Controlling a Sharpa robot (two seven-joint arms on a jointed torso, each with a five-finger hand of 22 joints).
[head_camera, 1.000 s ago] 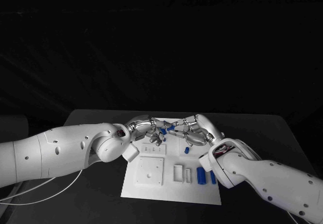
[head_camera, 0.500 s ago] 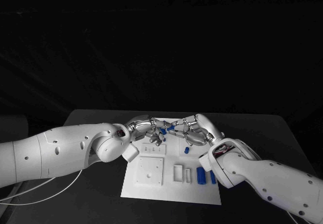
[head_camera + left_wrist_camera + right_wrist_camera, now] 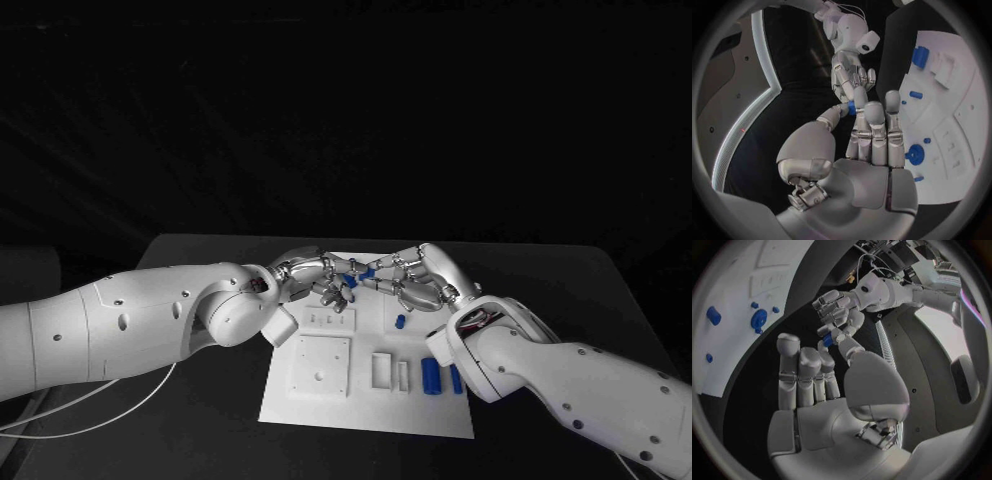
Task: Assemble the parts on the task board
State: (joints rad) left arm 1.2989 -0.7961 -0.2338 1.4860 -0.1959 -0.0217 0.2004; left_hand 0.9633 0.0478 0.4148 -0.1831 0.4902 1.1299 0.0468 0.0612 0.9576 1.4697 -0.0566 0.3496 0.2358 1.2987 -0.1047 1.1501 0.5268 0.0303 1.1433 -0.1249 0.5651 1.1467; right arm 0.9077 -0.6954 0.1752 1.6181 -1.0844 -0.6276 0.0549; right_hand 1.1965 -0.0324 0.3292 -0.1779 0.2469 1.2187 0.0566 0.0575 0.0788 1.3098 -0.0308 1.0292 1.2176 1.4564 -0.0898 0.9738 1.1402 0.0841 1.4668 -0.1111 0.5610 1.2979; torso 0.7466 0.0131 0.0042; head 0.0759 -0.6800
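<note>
Here, small blue part [image 3: 371, 271] pinched between left robot hand [image 3: 320, 273] and right robot hand [image 3: 418, 277], above task board [image 3: 368, 395].

A small blue part [image 3: 369, 272] sits above the white task board [image 3: 325, 400], pinched between fingertips.

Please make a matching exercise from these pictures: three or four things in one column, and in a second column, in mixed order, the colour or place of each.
Things:
1. task board
2. table
3. small part between the two hands
4. pair of long parts

Descriptions:
A. black, under everything else
B. blue, lifted above the table, touched by fingertips of the left hand and the right hand
C. white, flat in the middle of the table
D. blue, lying side by side on the board just beside the right arm

Pairs: 1-C, 2-A, 3-B, 4-D
</note>
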